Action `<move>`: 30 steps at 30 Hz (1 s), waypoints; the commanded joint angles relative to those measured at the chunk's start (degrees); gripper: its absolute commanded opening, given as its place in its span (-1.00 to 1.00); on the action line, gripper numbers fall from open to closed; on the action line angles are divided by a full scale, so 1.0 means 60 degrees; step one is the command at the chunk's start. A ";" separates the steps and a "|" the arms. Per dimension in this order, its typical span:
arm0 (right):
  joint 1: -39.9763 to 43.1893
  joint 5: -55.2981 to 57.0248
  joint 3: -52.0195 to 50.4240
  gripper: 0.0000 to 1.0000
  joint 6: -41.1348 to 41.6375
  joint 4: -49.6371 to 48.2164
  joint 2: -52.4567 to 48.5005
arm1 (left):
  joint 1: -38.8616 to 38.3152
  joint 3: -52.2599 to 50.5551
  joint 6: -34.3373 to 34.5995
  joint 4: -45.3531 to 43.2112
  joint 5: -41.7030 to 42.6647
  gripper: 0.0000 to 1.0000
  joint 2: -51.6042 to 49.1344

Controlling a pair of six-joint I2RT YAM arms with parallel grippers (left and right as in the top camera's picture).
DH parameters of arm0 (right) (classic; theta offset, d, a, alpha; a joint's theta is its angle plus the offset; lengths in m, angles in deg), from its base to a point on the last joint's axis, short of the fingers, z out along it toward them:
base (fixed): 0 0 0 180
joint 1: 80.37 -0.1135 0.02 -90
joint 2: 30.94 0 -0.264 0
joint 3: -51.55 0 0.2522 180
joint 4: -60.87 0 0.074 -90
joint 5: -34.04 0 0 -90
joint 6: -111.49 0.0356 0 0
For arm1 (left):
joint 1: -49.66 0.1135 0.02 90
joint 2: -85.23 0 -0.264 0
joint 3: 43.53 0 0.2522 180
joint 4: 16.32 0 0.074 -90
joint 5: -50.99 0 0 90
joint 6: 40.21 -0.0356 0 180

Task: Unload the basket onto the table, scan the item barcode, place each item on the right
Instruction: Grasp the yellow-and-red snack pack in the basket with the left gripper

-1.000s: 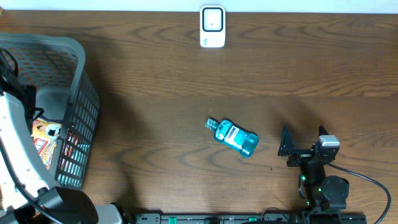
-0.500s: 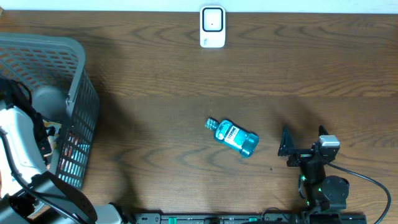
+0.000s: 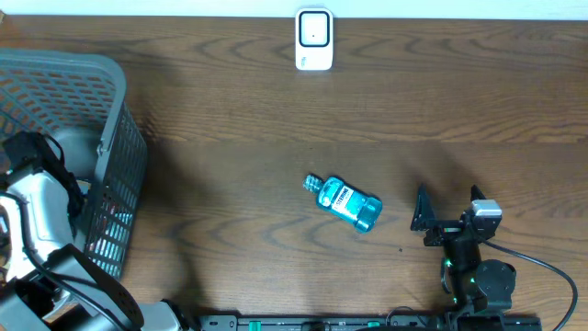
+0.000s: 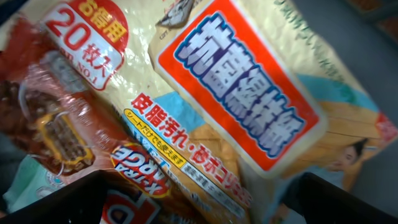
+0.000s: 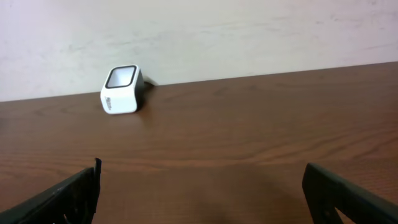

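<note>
A white barcode scanner [image 3: 314, 39] stands at the table's far edge, and the right wrist view shows the scanner [image 5: 121, 89] too. A teal mouthwash bottle [image 3: 343, 202] lies on its side mid-table. My right gripper [image 3: 447, 207] rests open to the right of the bottle, nothing between its fingers [image 5: 68, 198]. My left arm [image 3: 41, 207] reaches down into the grey basket [image 3: 118, 138]. In the left wrist view my left gripper [image 4: 199, 208] hangs open just above printed packets, a yellow-and-orange wipes pack [image 4: 249, 93] and a red snack bag [image 4: 56, 124], with a fingertip either side.
The basket fills the table's left end, its mesh wall close beside my left arm. Bare wood lies between the bottle and the scanner. A black cable [image 3: 542, 267] trails from the right gripper's wrist camera.
My left arm has swung further into the basket and now covers the packets that showed beside it earlier. The right arm and the bottle have not moved.
</note>
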 commanded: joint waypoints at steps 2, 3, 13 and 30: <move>0.0011 0.0047 -0.0025 0.99 0.0062 0.0018 0.0044 | 0.0025 -0.0368 0.0091 -0.0353 0.0087 0.96 -0.0164; 0.0011 0.0047 -0.0025 0.98 0.0062 0.0018 0.0044 | 0.0025 -0.0419 0.0091 -0.0426 0.0087 0.96 -0.0229; 0.0011 0.0047 -0.0025 0.99 0.0062 0.0018 0.0044 | 0.0313 -0.0448 -0.0342 -0.0597 0.0117 -0.34 -0.1588; 0.0011 0.0047 -0.0025 0.99 0.0062 0.0018 0.0044 | 0.0328 0.0390 -0.2659 -0.1009 0.2200 -0.86 0.0532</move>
